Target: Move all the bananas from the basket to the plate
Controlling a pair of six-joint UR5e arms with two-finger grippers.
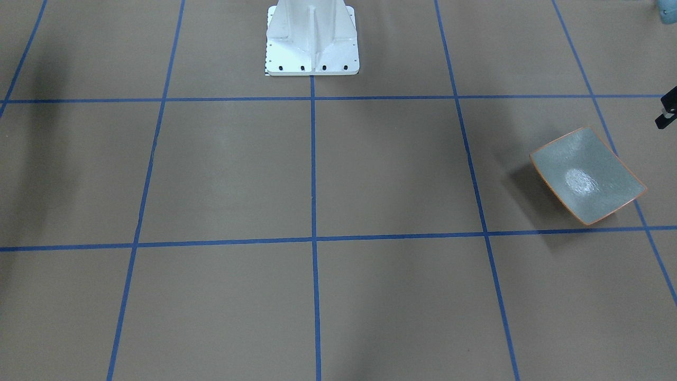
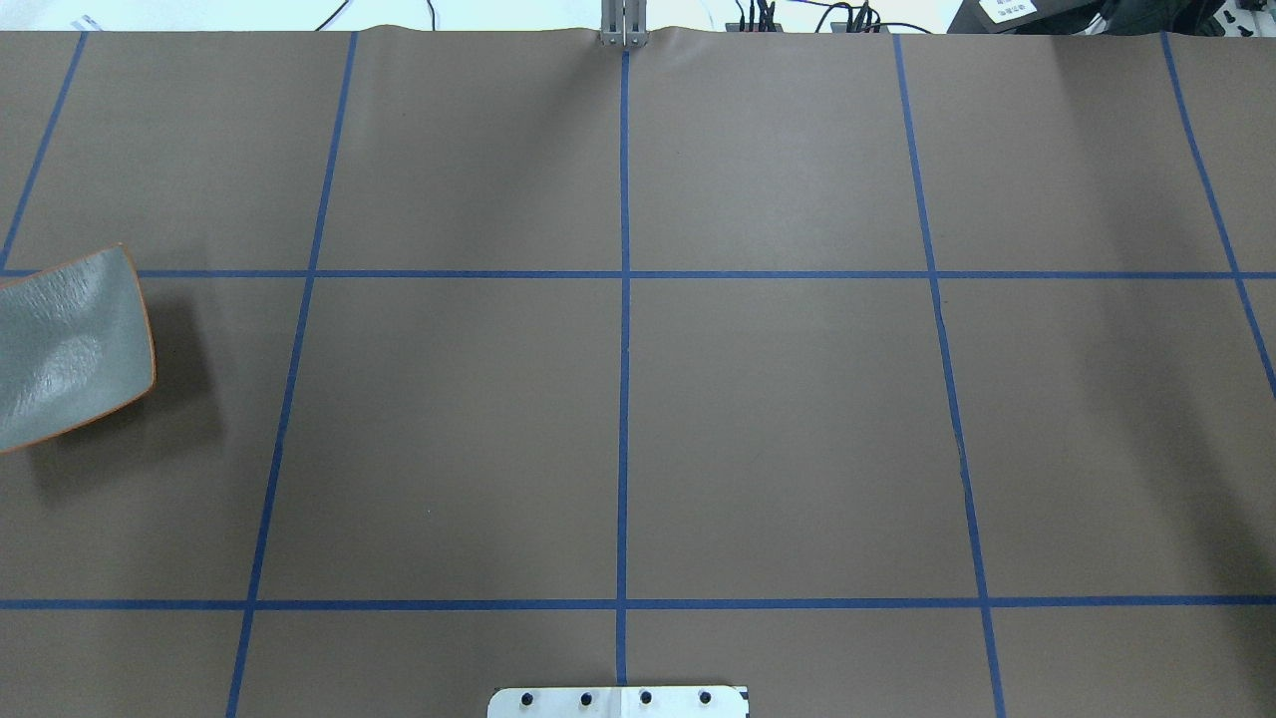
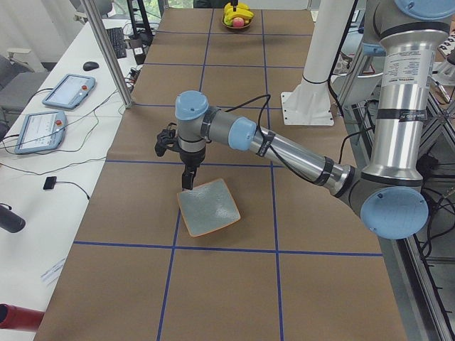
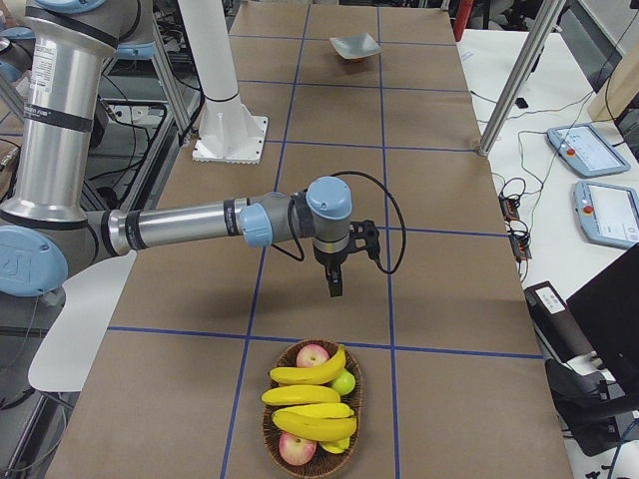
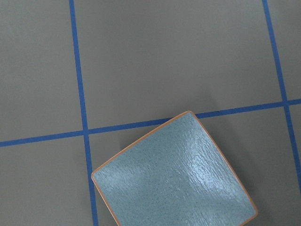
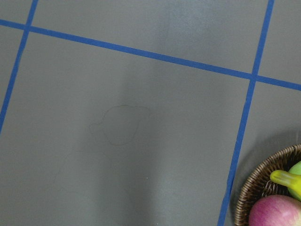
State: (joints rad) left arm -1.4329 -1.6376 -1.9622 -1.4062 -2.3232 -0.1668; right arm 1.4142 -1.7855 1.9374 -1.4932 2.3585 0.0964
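Yellow bananas all lie in the wicker basket among apples; transfer looks not yet begun. Plate bare, well apart from basket. Right gripper hangs near basket, left gripper far from it. Jaw spacing on both unclear.

Brown table gridded with blue tape; white side bench holds tablets.

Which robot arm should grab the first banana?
The right arm. The right gripper hangs close to the basket holding the bananas. The left gripper hovers by the plate at the table's other end, far from the fruit.
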